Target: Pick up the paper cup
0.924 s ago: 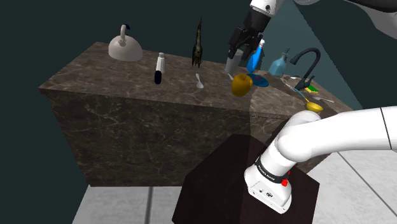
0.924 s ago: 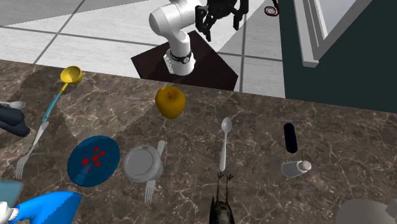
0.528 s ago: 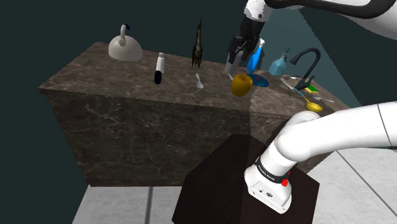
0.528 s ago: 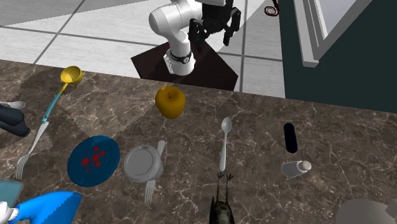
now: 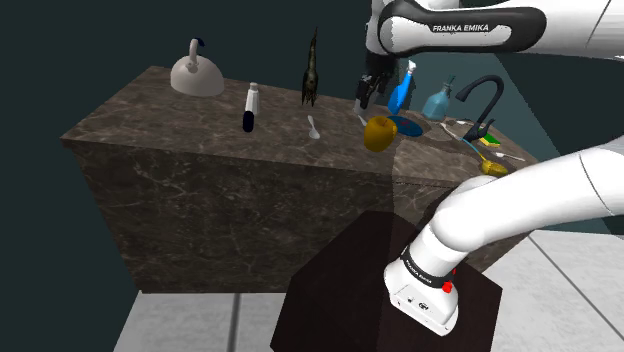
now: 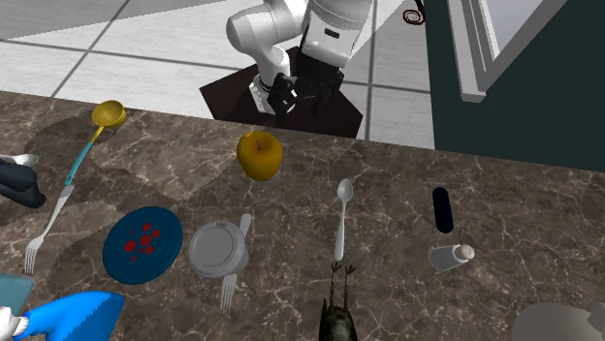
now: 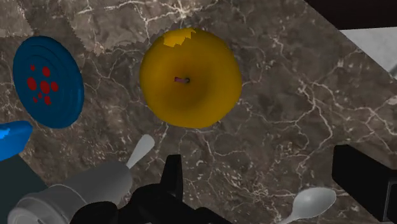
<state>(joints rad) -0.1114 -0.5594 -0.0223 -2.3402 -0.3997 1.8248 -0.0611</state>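
Jaws stand apart and empty, ready to straddle; the gripper hovers over the yellow apple near the table edge, clearing it. Farther in, the grey paper cup stands, seemingly upright, beside the blue plate.

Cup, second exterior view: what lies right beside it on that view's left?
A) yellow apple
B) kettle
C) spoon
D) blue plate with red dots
D: the blue plate with red dots lies just left of the cup in the second exterior view, while the apple sits above it in that view and the spoon is on its right.
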